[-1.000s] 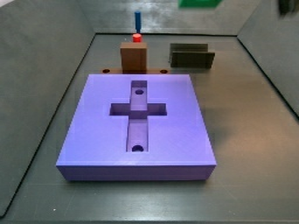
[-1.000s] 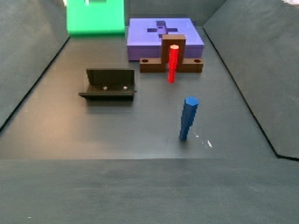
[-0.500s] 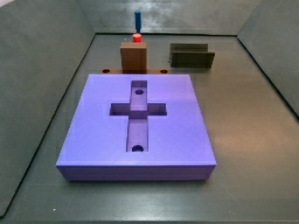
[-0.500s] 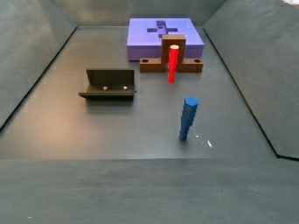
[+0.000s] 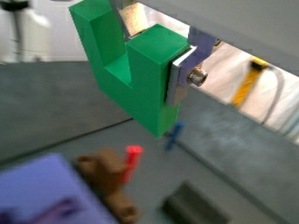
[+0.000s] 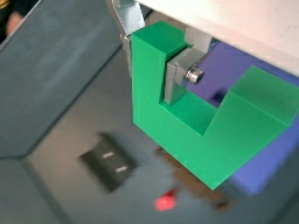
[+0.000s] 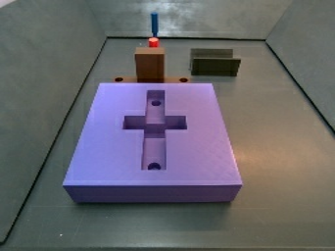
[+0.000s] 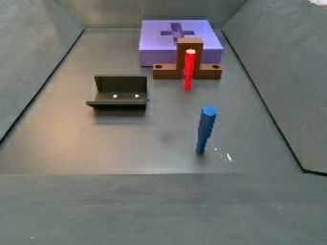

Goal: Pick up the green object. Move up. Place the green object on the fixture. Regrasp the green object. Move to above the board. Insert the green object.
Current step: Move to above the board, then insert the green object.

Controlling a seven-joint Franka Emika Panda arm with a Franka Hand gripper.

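In both wrist views my gripper (image 5: 146, 52) (image 6: 152, 63) is shut on the green object (image 5: 126, 74) (image 6: 187, 127), a bright green block with projecting arms, and holds one arm between the silver fingers high above the floor. Neither the gripper nor the green object shows in the side views. The purple board (image 7: 197, 127) (image 8: 160, 38) lies on the floor with its cross-shaped recess bare; it also shows in the wrist views (image 5: 35, 188) (image 6: 233, 66). The dark fixture (image 7: 215, 63) (image 8: 119, 93) stands bare, also seen from above (image 6: 111, 160).
A brown block and a separate red peg stand by the board's end. A blue rod (image 8: 206, 129) (image 7: 153, 24) stands upright on the floor. Grey walls enclose the floor on all sides.
One second ago the green object showed at the top edge of both side views; it has risen out of them. The things on the floor have not moved.
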